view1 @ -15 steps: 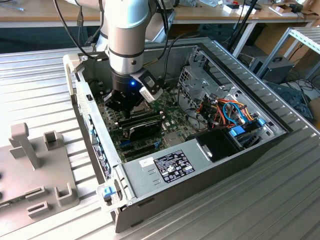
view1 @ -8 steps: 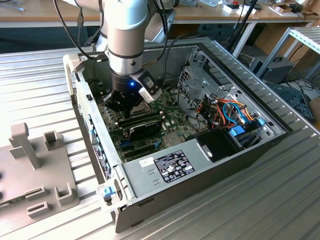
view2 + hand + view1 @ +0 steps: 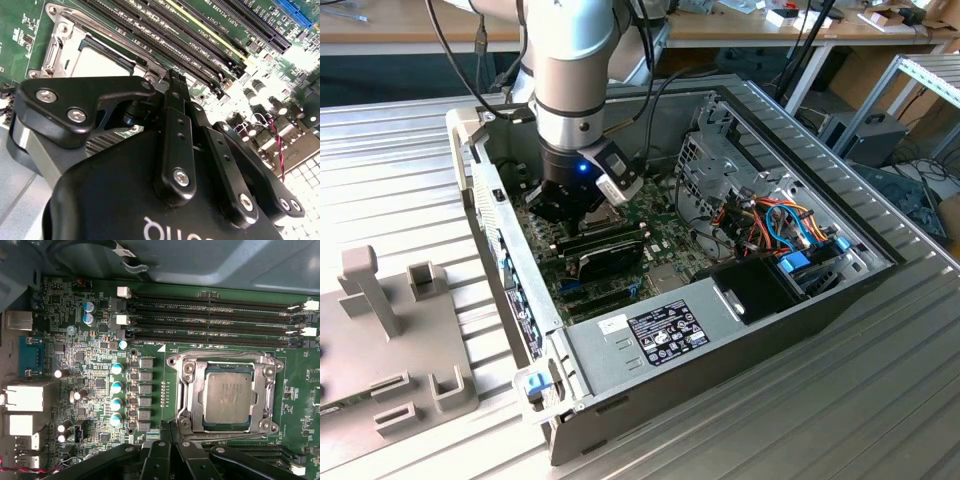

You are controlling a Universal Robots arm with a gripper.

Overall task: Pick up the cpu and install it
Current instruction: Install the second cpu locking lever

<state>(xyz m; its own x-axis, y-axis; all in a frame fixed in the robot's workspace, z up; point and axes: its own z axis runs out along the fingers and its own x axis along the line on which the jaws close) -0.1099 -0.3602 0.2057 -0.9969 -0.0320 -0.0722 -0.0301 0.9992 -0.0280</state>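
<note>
The cpu (image 3: 227, 402), a small square chip with a dull silver top, lies flat in its socket on the green motherboard. The socket's metal frame (image 3: 222, 360) stands around it. My gripper (image 3: 170, 426) hovers just beside the socket's edge, its black fingers (image 3: 157, 455) pressed together with nothing between them. In the second wrist view the gripper (image 3: 173, 77) points down at the board next to the socket, where the cpu (image 3: 100, 62) looks bright and washed out. In the exterior view the gripper (image 3: 570, 200) reaches down into the open computer case (image 3: 500, 250).
Long black memory slots (image 3: 215, 320) run past the socket. A long black expansion card (image 3: 605, 250) lies close beside the gripper. A metal drive cage (image 3: 715, 170), coloured cables (image 3: 785, 225) and a power supply (image 3: 650, 335) crowd the case. A grey fixture (image 3: 390, 340) sits at the exterior view's left.
</note>
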